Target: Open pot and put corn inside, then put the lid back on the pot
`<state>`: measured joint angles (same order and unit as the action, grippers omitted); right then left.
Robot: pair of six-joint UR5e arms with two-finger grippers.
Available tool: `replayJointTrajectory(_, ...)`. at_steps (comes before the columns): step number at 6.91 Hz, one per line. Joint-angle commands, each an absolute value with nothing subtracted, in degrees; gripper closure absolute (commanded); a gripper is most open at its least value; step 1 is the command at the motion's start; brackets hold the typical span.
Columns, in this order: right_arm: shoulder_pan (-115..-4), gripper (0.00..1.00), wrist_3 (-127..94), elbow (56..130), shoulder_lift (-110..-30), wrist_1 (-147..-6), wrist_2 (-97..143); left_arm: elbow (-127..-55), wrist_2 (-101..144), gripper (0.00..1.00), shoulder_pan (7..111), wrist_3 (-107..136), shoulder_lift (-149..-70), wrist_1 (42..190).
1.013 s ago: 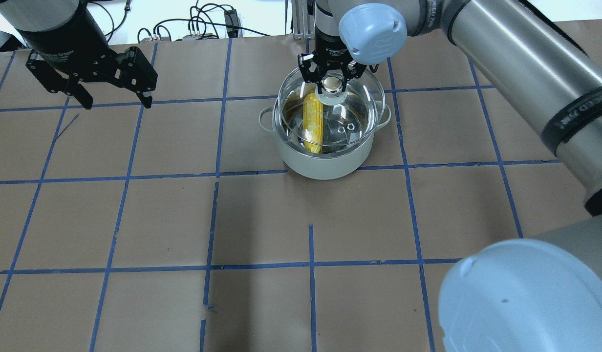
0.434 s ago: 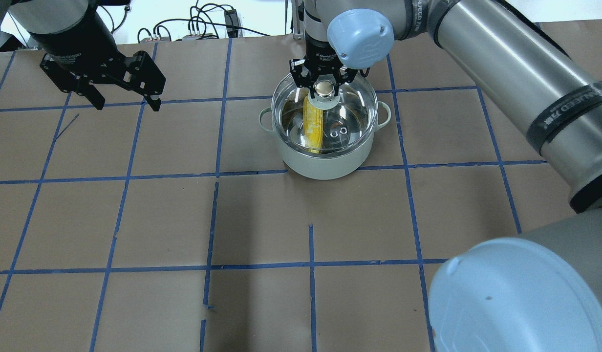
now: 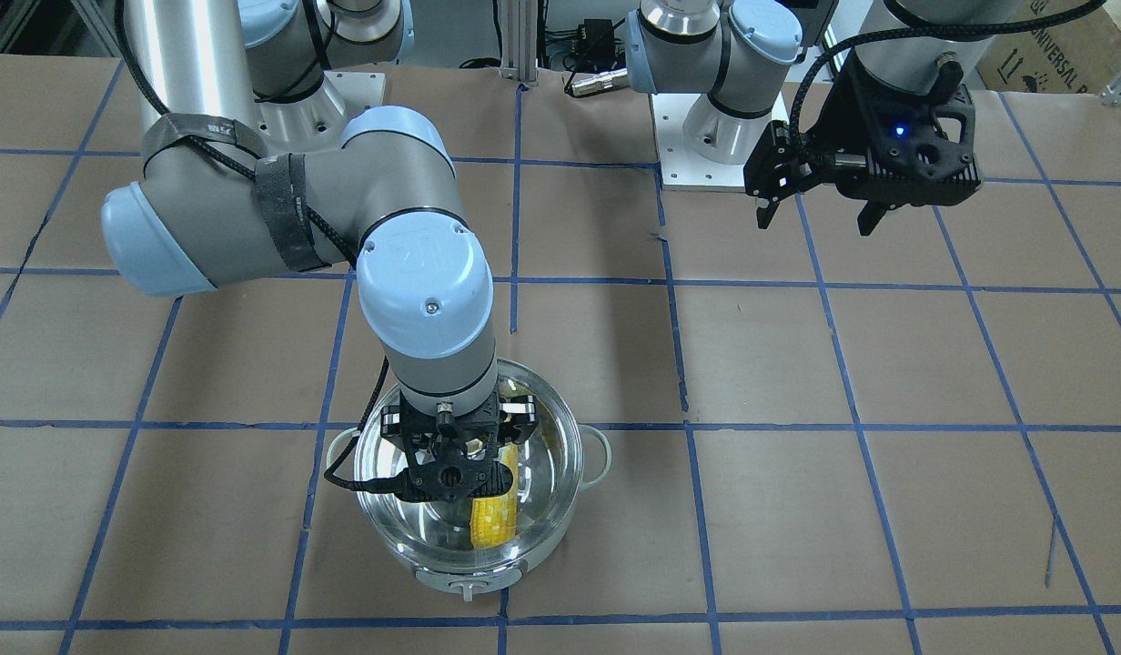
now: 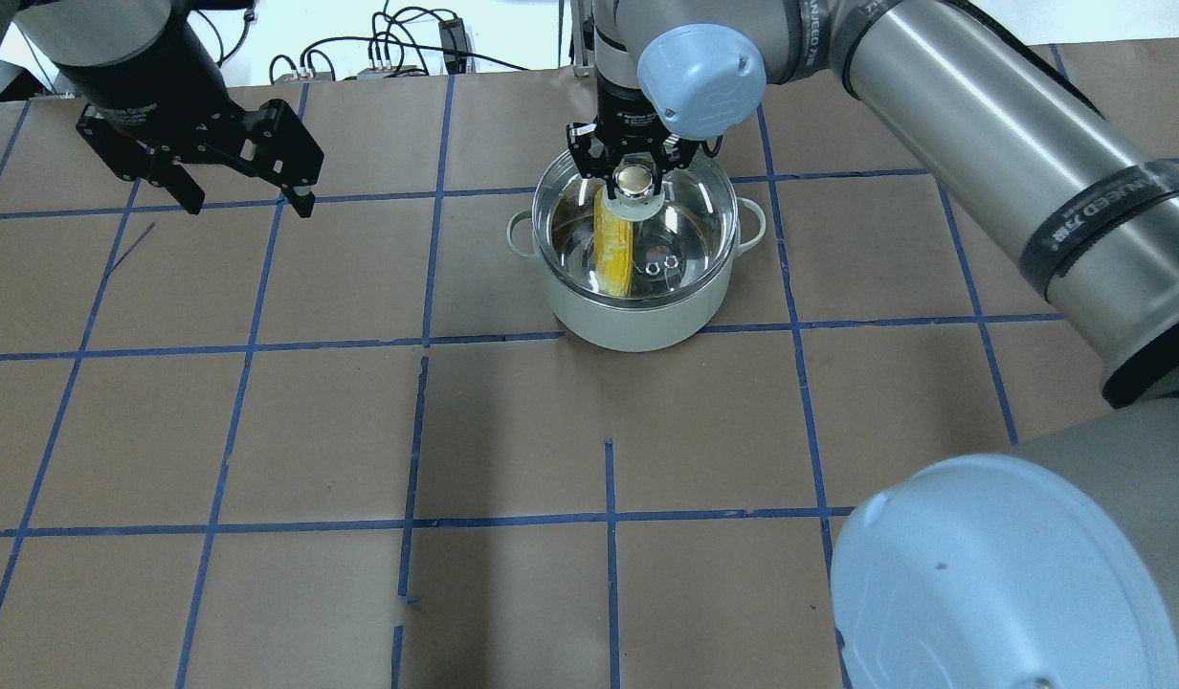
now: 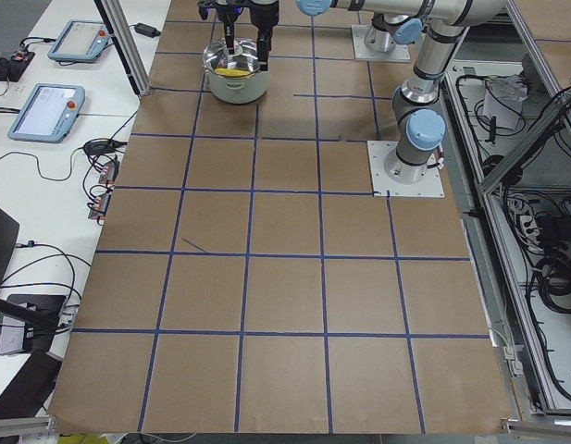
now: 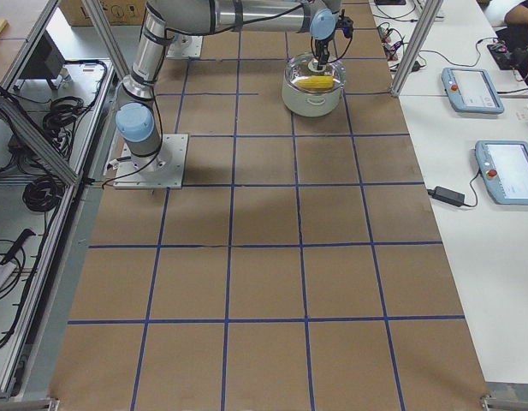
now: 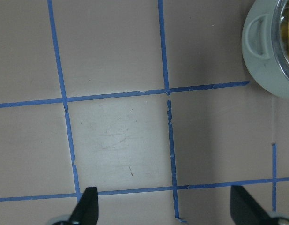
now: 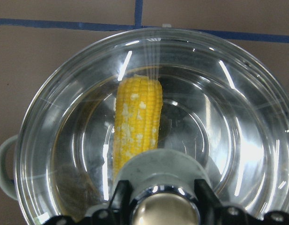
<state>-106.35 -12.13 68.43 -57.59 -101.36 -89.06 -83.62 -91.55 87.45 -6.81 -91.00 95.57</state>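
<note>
The pale mint pot (image 4: 637, 321) stands at the table's far middle, at the near side, left of the middle, in the front view (image 3: 469, 575). The yellow corn (image 4: 611, 244) lies inside it and shows through the glass in the right wrist view (image 8: 137, 117). The clear glass lid (image 4: 690, 225) covers the pot's rim, lined up with it. My right gripper (image 4: 633, 177) is shut on the lid's knob (image 8: 165, 211) from above. My left gripper (image 4: 245, 203) is open and empty, above the table far to the pot's left; its wrist view shows the pot's handle (image 7: 259, 30).
Brown paper with blue tape grid lines (image 4: 427, 340) covers the table. Cables and a power block (image 4: 451, 43) lie behind the far edge. My right arm's links (image 4: 982, 124) span the right side above the table. Operator pendants (image 6: 473, 90) lie on the side bench.
My right gripper has carried the lid left and down until it lines up with the pot's rim. My left gripper has shifted slightly to the right.
</note>
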Motion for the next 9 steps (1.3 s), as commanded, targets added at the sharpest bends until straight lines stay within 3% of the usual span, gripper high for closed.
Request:
replayJointTrajectory(1, -106.3, 0.92, -12.1, 68.3, -57.4, -101.3, -89.1, -83.9, -91.4, 0.0, 87.5, -6.8, -90.8, 95.4)
replayJointTrajectory(8, -106.3, 0.9, -12.7, 68.2, -57.4, -99.5, -89.0, -84.5, -91.3, 0.0, 87.5, -6.7, -90.4, 95.4)
replayJointTrajectory(9, -106.3, 0.47, -12.7, 68.2, -57.4, -99.6, -88.9, -84.6, -91.4, 0.0, 87.5, -6.7, -90.3, 95.4)
